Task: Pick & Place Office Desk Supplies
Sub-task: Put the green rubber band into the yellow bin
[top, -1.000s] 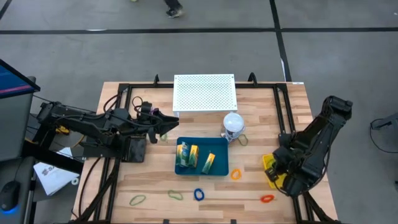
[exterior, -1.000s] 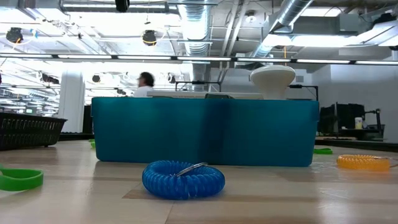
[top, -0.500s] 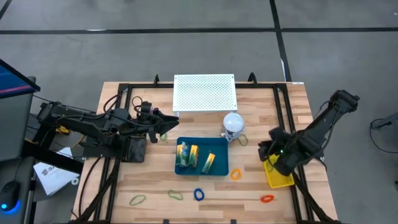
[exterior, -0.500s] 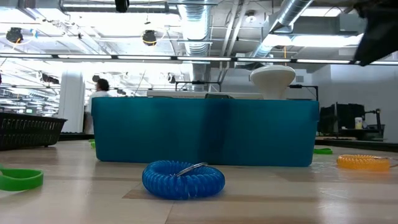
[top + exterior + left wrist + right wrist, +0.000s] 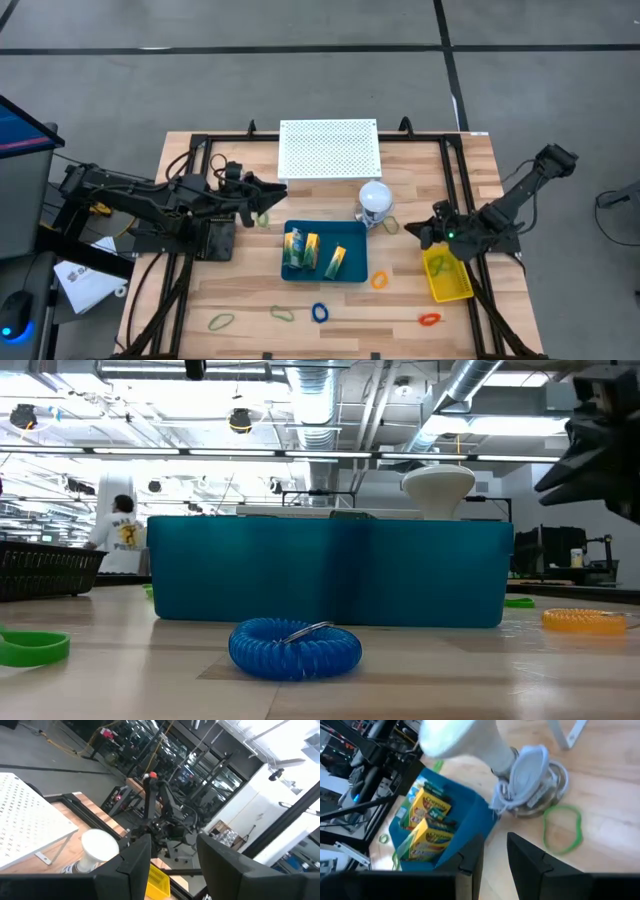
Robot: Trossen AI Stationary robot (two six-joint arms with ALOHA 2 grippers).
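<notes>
High view: wooden bench (image 5: 240, 290) with a blue tray (image 5: 325, 272) in the middle, holding crayon boxes (image 5: 300, 248) and a packet (image 5: 336, 261). Loops in front of the tray: yellow-green loop (image 5: 220, 321), green loop (image 5: 283, 314), blue loop (image 5: 319, 312), orange loop (image 5: 379, 280), red loop (image 5: 430, 320). White perforated board (image 5: 329, 148) at the back, white ball-shaped object (image 5: 375, 199) just beside the tray's back right corner. Right gripper (image 5: 426, 232) hanging to the right of the ball, near a yellow tray (image 5: 449, 278). Left gripper (image 5: 266, 196) waiting at the tray's back left.

Low view: blue loop (image 5: 295, 647) lying nearest, in front of the tray wall (image 5: 330, 572); green loop (image 5: 33, 648) at the left edge, orange loop (image 5: 584, 620) at the right. Person (image 5: 118, 535) far behind in the room.

Left wrist view: own fingers (image 5: 135, 862) apart with a moderate gap (nothing between them); ball object (image 5: 98, 847) and right arm (image 5: 162, 810) beyond.

Right wrist view: own fingers (image 5: 522, 855) narrowly apart, holding nothing; beyond them a green loop (image 5: 563, 827) on the wood beside the ball's base (image 5: 532, 787), crayon boxes (image 5: 430, 820) in the tray.
</notes>
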